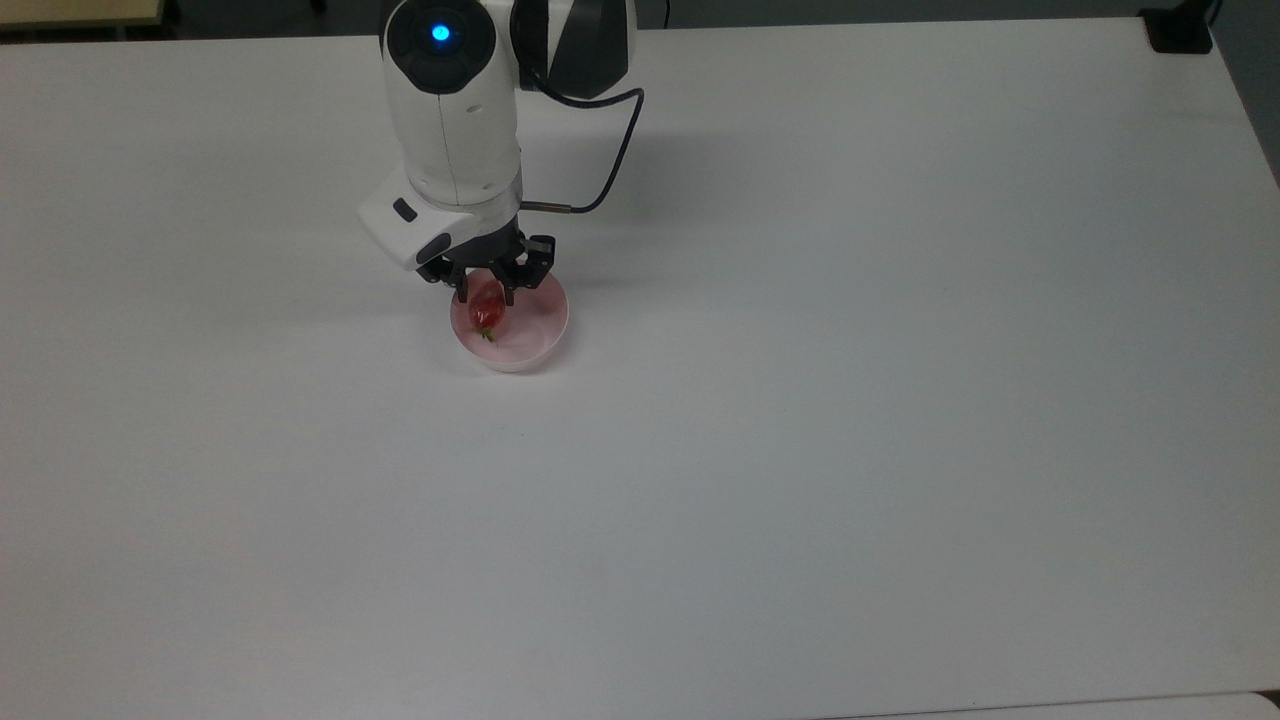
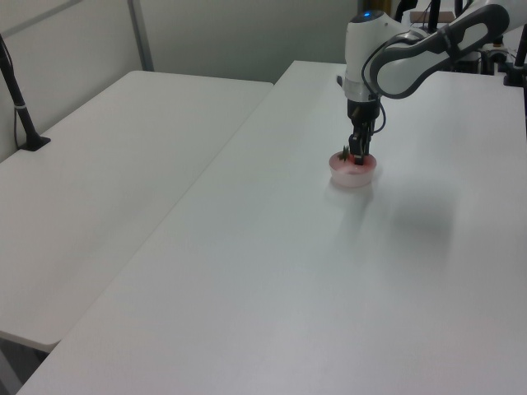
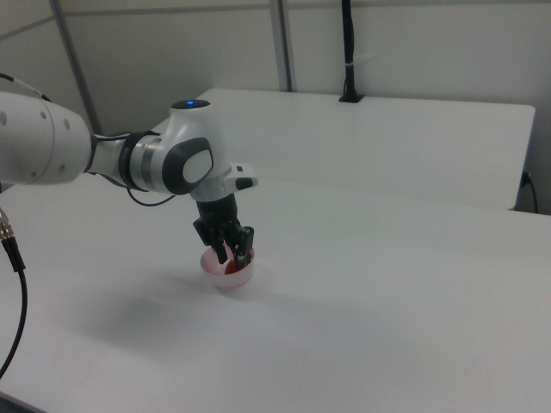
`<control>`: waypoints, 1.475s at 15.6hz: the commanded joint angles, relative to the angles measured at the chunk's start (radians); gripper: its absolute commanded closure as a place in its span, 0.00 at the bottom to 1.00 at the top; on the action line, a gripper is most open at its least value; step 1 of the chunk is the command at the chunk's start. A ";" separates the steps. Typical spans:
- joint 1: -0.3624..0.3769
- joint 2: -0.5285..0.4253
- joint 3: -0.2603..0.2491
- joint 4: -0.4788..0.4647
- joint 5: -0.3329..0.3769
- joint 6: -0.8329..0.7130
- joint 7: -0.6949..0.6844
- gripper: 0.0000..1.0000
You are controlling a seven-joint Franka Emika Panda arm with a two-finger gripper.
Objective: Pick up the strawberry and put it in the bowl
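Note:
The pale pink bowl (image 1: 547, 333) stands on the white table, left of centre in the top view. My gripper (image 1: 486, 297) points down into the bowl, shut on the small red strawberry (image 1: 487, 307). The strawberry hangs inside the bowl's rim with its green cap pointing sideways, away from the arm. In the left view the gripper (image 2: 356, 155) dips into the bowl (image 2: 354, 176), and a bit of red shows at the fingertips. In the right view the gripper (image 3: 235, 256) stands over the bowl (image 3: 238, 278), with the strawberry (image 3: 231, 268) red between the black fingers.
The white table (image 1: 800, 450) stretches wide and bare around the bowl. A black cable (image 1: 610, 150) loops from the arm's wrist. A second white table (image 2: 107, 164) adjoins on the left view's left, with a black post (image 2: 20, 107) on it.

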 commanded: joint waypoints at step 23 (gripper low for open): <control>0.088 -0.399 -0.141 0.133 0.045 -0.545 0.080 0.00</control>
